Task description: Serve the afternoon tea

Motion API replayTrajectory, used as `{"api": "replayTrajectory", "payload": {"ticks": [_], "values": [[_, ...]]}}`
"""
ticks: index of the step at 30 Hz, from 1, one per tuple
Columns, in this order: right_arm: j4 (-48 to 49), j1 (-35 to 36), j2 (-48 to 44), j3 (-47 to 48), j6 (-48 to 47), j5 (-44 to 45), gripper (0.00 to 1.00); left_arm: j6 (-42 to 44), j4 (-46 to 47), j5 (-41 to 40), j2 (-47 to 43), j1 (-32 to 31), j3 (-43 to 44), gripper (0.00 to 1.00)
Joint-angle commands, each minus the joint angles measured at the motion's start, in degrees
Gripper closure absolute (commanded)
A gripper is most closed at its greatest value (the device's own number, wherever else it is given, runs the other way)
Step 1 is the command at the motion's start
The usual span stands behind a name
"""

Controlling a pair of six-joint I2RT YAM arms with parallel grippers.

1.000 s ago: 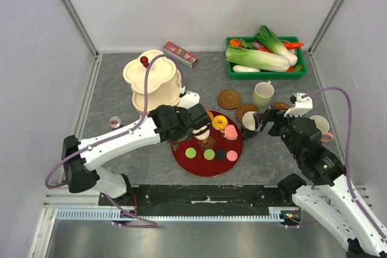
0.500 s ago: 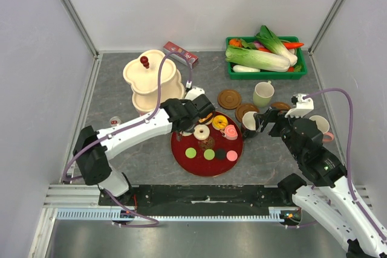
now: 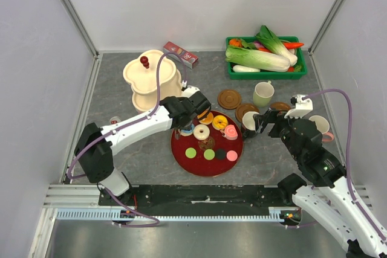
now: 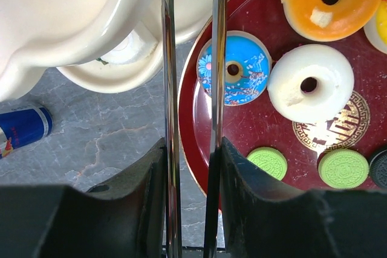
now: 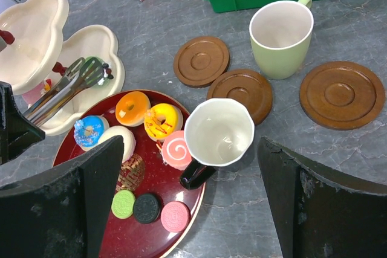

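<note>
My left gripper (image 3: 184,114) (image 4: 192,149) is shut on metal tongs (image 4: 168,58) (image 5: 66,86). The tong tips reach the lower tier of the cream stand (image 3: 151,77), by a small green sweet (image 5: 97,67); I cannot tell if they grip it. The red tray (image 3: 208,166) holds blue (image 4: 236,69), white (image 4: 310,83), orange (image 5: 133,108) and yellow (image 5: 162,120) donuts, a pink swirl cake (image 5: 175,149) and round sweets (image 5: 176,216). My right gripper (image 3: 261,120) (image 5: 190,143) is open wide above the black mug (image 5: 219,132). The pale green mug (image 5: 281,37) stands behind three brown coasters (image 5: 240,92).
A white mug (image 3: 321,126) sits partly behind my right arm. A green crate of vegetables (image 3: 266,58) is at the back right, a red box (image 3: 180,54) behind the stand, a small can (image 3: 115,123) left of the tray.
My left gripper has lowered the tongs to the stand's lower tier. The right arm has not moved.
</note>
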Motion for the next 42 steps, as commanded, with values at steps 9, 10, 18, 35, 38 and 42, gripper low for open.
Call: {"api": "replayTrajectory", "payload": {"ticks": [9, 10, 18, 35, 38, 42], "values": [[1.53, 0.13, -0.85, -0.32, -0.20, -0.67, 0.02, -2.62, 0.90, 0.68, -3.08, 1.29, -3.10, 0.68], [1.44, 0.13, -0.94, -0.41, -0.20, -0.58, 0.02, -3.24, 0.11, 0.25, -3.09, 1.29, -3.19, 0.68], [1.53, 0.13, -1.55, -0.50, 0.07, 0.21, 0.02, -6.67, -3.32, -1.16, -4.93, 1.64, -2.93, 0.62], [1.62, 0.13, -2.08, -0.50, 0.33, 0.83, 0.02, -7.11, -5.44, -0.81, -5.90, 1.82, -1.44, 0.48], [1.53, 0.04, -2.08, -0.41, 0.25, 0.83, 0.02, -6.93, -5.44, -0.81, -5.99, 1.82, -1.26, 0.48], [1.44, 0.13, -2.08, -0.50, 0.33, 0.92, 0.02, -6.50, -5.44, -0.64, -6.07, 1.73, -1.08, 0.46]]}}
